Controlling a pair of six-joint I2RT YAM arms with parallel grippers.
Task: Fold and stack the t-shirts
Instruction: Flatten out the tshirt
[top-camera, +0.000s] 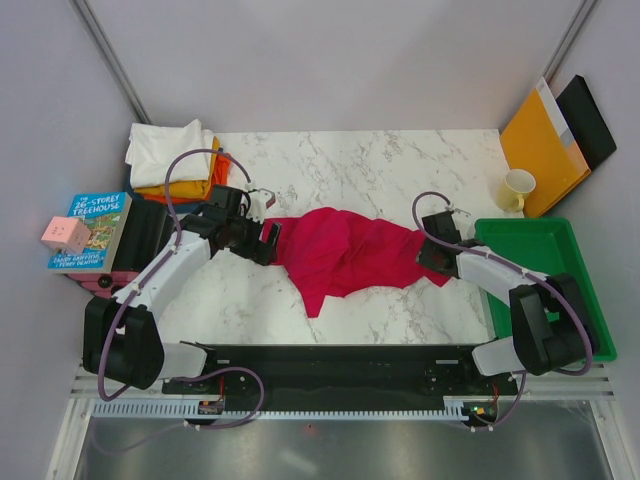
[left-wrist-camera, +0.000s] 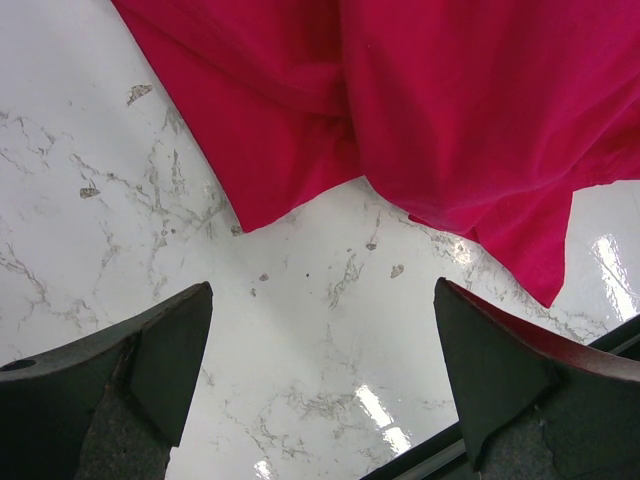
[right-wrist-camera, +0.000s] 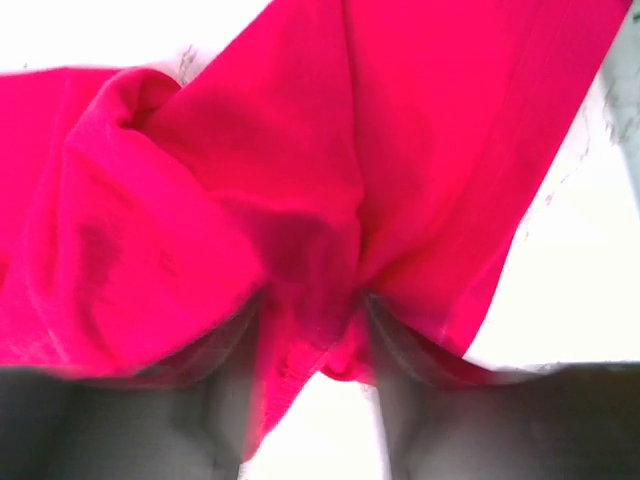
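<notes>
A large crimson t-shirt (top-camera: 345, 250) lies crumpled in the middle of the marble table (top-camera: 380, 160). My left gripper (top-camera: 268, 240) is wide open and empty just off the shirt's left edge. In the left wrist view the shirt (left-wrist-camera: 420, 110) lies ahead of the gripper (left-wrist-camera: 322, 370), with bare table between its fingers (left-wrist-camera: 150, 370). My right gripper (top-camera: 432, 250) is half open at the shirt's right edge. In the right wrist view a fold of the shirt (right-wrist-camera: 300, 170) is between the gripper's fingers. A white t-shirt (top-camera: 170, 150) lies on yellow-orange ones (top-camera: 190, 188) at the back left.
A green tray (top-camera: 550, 270) sits along the right edge, with a cream mug (top-camera: 517, 190), an orange-yellow envelope (top-camera: 545, 145) and a black folder (top-camera: 590, 120) behind it. A book (top-camera: 90, 230) with a pink cube (top-camera: 65, 235) on it lies off the left edge.
</notes>
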